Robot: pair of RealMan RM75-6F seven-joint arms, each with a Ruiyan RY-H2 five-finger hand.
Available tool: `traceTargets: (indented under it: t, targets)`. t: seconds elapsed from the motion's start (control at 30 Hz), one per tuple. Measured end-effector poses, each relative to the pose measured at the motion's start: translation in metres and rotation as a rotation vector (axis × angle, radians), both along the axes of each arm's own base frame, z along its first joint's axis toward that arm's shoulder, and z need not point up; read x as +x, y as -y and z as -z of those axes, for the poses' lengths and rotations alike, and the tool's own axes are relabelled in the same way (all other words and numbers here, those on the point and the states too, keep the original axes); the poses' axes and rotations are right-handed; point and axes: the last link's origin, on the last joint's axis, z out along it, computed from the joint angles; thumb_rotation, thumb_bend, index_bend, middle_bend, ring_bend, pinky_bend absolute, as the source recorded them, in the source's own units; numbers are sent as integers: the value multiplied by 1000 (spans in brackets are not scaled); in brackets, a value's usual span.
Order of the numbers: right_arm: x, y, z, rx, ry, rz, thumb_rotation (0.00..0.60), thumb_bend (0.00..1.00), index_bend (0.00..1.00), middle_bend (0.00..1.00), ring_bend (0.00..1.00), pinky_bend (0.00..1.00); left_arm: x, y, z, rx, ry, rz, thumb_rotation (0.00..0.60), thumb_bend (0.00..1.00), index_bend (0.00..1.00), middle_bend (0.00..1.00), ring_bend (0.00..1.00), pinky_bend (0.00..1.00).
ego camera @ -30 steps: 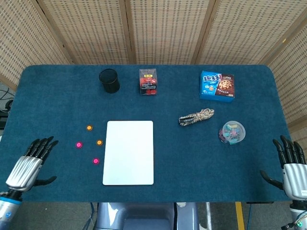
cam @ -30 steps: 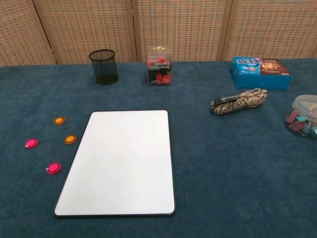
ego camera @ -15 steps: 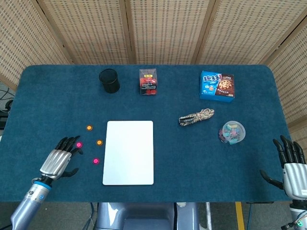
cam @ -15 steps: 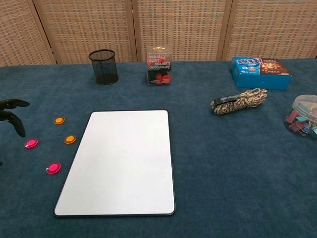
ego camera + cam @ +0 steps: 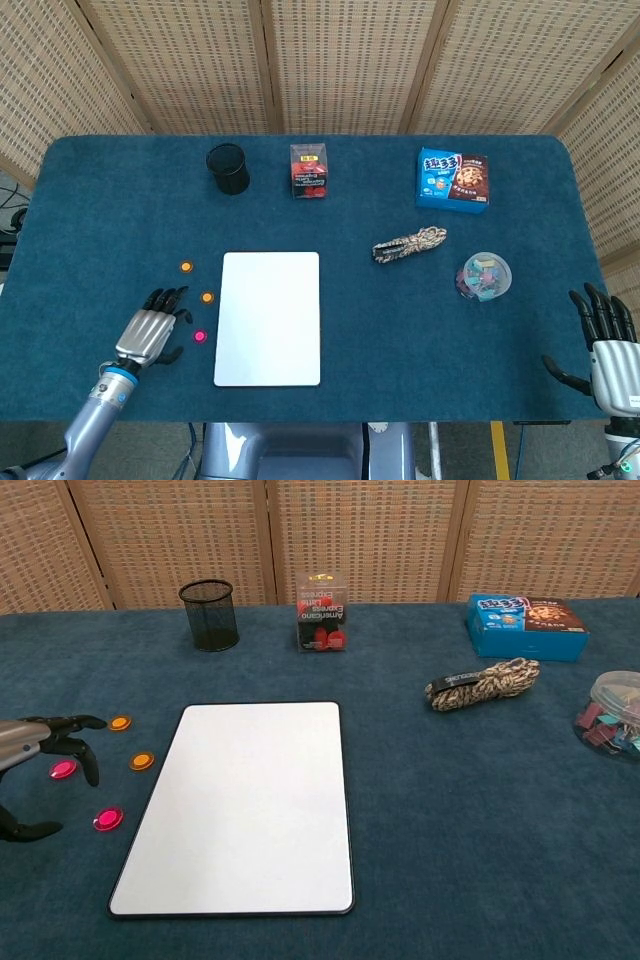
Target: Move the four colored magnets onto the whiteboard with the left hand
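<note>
Woven screens are standing behind a blue-covered table (image 5: 100, 200); from the head view the left hand (image 5: 152, 330) is hovering palm-down with its fingers apart and nothing in them; one pink magnet (image 5: 199, 336) is lying just to its right, an orange magnet (image 5: 207, 297) beyond its fingertips to the right, another orange magnet (image 5: 186, 266) further ahead; the fourth magnet is hiding under the hand here; the whiteboard (image 5: 268, 318) is lying bare past the magnets, so none are sitting on it yet; the right hand (image 5: 606, 352) is hovering open high at the right table edge.

From the chest view the left hand (image 5: 40, 742) is showing spread fingers directly above a pink magnet (image 5: 63, 769), whether touching it I cannot tell; I judge the thin flat discs are likely to slip from blunt fingertips or get pushed across the cloth; a sweeping thumb may be nudging the neighbouring pink magnet away; carried low, a disc may snap early onto the board's rim.
</note>
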Motion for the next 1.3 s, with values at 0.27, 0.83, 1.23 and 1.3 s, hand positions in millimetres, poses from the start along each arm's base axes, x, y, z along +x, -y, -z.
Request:
traceTargets:
  t: [0.27,0.83,1.23,1.3]
  targets:
    - [0,0,0,2,4,4,600,242,0,0,0,0,4,-5,20,-21,1,17,600,344,363,0,0,0]
    - [-1,1,-1,11,26,14,600,240,0,0,0,0,9,-9,39,-32,-25,19,600,348,540,0,0,0]
    - [0,1,-1,12,30,17,600,242,0,0,0,0,19,-13,25,9,-8,27,600,347,595,0,0,0]
    - [0,1,-1,12,30,17,600,243,0,0,0,0,27,-14,23,8,4,41,600,344,595,0,0,0]
